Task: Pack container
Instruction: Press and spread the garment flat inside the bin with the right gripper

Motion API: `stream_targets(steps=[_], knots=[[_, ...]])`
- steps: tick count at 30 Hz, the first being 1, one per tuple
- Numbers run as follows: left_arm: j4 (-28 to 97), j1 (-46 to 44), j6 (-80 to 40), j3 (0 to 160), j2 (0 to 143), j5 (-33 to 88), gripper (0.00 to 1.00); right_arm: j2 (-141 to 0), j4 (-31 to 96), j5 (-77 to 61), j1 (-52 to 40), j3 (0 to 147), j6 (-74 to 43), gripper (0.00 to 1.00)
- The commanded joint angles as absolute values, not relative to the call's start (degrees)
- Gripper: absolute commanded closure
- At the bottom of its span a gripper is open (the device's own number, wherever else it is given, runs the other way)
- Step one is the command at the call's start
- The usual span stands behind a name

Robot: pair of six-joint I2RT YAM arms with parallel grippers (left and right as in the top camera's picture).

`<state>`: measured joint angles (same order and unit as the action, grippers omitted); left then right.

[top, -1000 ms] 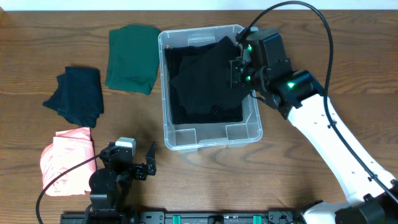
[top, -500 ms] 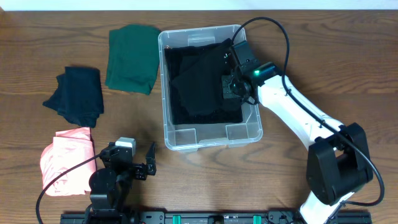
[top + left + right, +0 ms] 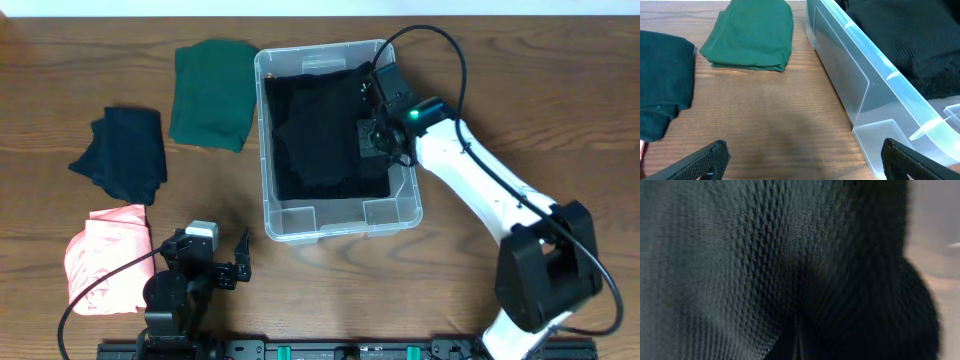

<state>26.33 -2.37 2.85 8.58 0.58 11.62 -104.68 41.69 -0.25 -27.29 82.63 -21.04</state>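
The clear plastic container (image 3: pixel 268 150) stands at the table's middle with a black garment (image 3: pixel 320 130) lying in it. My right gripper (image 3: pixel 372 128) is down inside the container at its right side, pressed into the black garment and shut on it. Black fabric (image 3: pixel 765 255) fills the right wrist view. My left gripper (image 3: pixel 225 262) is open and empty, low over bare wood in front of the container's left corner. The left wrist view shows the container wall (image 3: pixel 850 75) with the black garment (image 3: pixel 900 35) behind it.
A folded green garment (image 3: pixel 210 95) lies left of the container; it also shows in the left wrist view (image 3: pixel 752 32). A dark navy garment (image 3: pixel 125 150) lies further left, seen as well by the left wrist (image 3: pixel 660 75). A pink garment (image 3: pixel 105 255) lies at the front left.
My right gripper has come down from above the container's right rim into the container, lowering the black garment. In the last half second it barely moved. The left arm has not moved.
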Motion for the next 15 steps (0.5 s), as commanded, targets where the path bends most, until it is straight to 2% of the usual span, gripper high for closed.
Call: stream_targets(steps=[1,7,11,15], knots=[[26.3,-2.4,3.1,7.5,0.3,11.4,0.02,-96.8,38.9,2.9,-27.1,85.5,-18.5,0.99],[26.3,-2.4,3.1,7.5,0.3,11.4,0.02,-93.5,34.0,4.1,-27.0,85.4,-18.2,0.99],[26.3,-2.4,3.1,7.5,0.3,11.4,0.02,-97.6,34.1,10.2,-26.9,85.3,-18.5,0.99],[26.3,-2.4,3.1,7.5,0.3,11.4,0.02,-103.9,34.3,10.5,-26.6,85.3,-20.3,0.99]])
